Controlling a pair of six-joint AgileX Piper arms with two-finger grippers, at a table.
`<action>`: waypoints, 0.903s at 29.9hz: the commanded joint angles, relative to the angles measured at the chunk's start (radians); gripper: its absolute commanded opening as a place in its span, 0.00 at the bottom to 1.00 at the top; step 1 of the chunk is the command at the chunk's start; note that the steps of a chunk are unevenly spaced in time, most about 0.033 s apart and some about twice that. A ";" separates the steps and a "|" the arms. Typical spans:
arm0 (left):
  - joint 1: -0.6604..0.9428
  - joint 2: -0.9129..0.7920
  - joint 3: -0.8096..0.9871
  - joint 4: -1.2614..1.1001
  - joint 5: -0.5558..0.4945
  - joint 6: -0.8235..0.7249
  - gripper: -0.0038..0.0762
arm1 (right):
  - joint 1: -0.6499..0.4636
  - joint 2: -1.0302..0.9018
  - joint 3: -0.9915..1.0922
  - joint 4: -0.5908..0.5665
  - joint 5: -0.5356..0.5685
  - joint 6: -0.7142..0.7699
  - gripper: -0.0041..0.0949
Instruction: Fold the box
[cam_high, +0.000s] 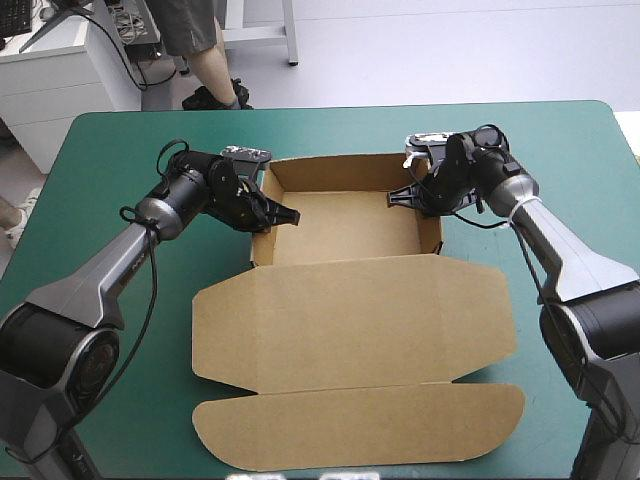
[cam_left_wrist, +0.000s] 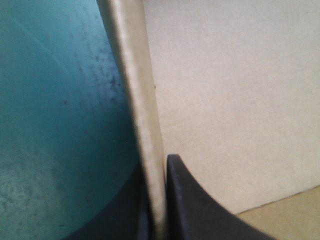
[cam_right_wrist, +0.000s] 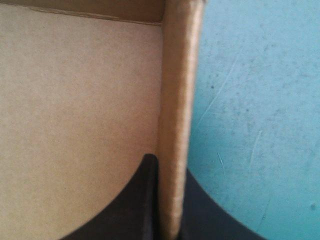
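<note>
While the brown box stood as an open tray mid-table on the teal-green cover, lid flat toward the near edge | left gripper pinched its left wall | right gripper pinched its right wall | only the wrist views showed board squeezed between black fingers

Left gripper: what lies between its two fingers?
The raised side wall of the box stands between the fingers, one inside, one outside; the left wrist view shows it.
</note>
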 joint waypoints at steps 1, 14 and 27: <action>-0.002 -0.033 -0.039 -0.050 -0.079 0.092 0.04 | 0.007 -0.046 -0.028 0.032 0.028 -0.068 0.02; -0.002 0.036 -0.058 -0.109 -0.002 0.093 0.31 | 0.005 -0.028 -0.028 0.035 0.075 -0.084 0.17; -0.002 0.031 -0.216 -0.068 0.124 0.095 0.56 | 0.003 -0.029 -0.028 0.027 0.083 -0.088 0.82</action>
